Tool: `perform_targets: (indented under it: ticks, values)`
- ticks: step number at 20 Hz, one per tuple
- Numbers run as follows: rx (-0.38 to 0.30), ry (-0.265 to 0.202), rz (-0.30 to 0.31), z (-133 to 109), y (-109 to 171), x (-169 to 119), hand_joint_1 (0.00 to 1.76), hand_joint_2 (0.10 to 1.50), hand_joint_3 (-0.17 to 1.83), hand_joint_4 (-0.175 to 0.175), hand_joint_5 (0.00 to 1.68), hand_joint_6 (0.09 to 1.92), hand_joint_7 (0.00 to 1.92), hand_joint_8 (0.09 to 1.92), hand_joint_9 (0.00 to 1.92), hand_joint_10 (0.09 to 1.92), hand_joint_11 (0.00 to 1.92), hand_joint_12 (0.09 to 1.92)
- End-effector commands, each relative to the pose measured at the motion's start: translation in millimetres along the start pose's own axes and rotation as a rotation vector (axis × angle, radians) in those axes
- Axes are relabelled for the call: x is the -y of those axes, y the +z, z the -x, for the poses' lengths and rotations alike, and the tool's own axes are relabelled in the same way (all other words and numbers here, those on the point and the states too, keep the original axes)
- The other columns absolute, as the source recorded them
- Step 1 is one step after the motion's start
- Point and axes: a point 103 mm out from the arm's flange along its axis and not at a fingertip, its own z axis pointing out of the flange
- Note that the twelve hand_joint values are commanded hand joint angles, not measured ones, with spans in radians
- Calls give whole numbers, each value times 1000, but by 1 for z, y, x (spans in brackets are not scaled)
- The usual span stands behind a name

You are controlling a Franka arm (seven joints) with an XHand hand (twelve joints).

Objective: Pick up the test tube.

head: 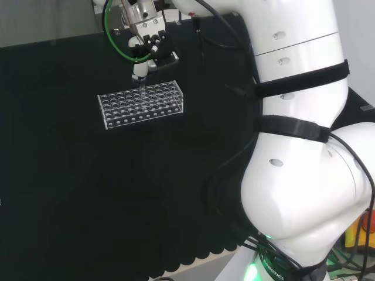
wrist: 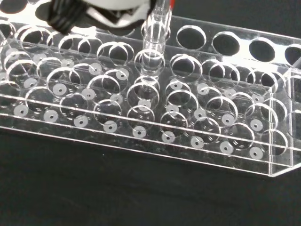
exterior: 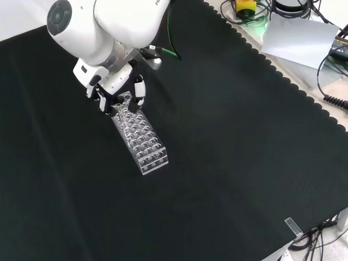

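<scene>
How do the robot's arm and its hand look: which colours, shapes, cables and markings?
The arm is glossy white, built of thick rounded links, with two black straps around it and a round grey cap in the front view. A green cable and black cables run along it. The hand is black and white, with slim fingers.

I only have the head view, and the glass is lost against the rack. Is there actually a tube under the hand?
Observer: Yes. The wrist view shows one clear tube standing upright in a hole of the rack.
Operator: Any neighbours in the way?
Observer: In the wrist view, the holes around it look empty.
Operator: Where along the rack is the hand?
Observer: In the front view, the hand sits over the rack's upper end, not its middle.
</scene>
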Motion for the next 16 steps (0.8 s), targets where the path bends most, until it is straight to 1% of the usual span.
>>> perform_targets:
  ticks: [1,6,9,11,12,13,14,16]
  values:
    - [-29,13,8,-6,2,-6,980,659,654,-175,827,738,1335,723,1226,659,546,1373]
    - [-57,24,1,-9,4,-10,1009,654,670,-175,853,731,1367,688,1237,662,557,1369]
    - [-109,36,8,-11,5,-11,1042,647,684,-175,886,713,1394,656,1254,656,564,1365]
    - [-130,41,16,-13,7,-11,1073,642,699,-175,925,695,1423,629,1277,645,578,1358]
    - [-139,44,23,-14,8,-11,1108,726,584,-164,988,754,1447,616,1298,636,588,1357]
    - [-148,50,34,-15,9,-11,1138,808,452,-165,1043,780,1476,602,1325,624,605,1349]
    - [-160,59,47,-15,9,-11,1160,861,357,-169,1087,777,1503,593,1351,615,629,1335]
    - [-187,74,72,-16,8,-11,1185,897,274,-174,1148,731,1556,592,1403,611,694,1299]
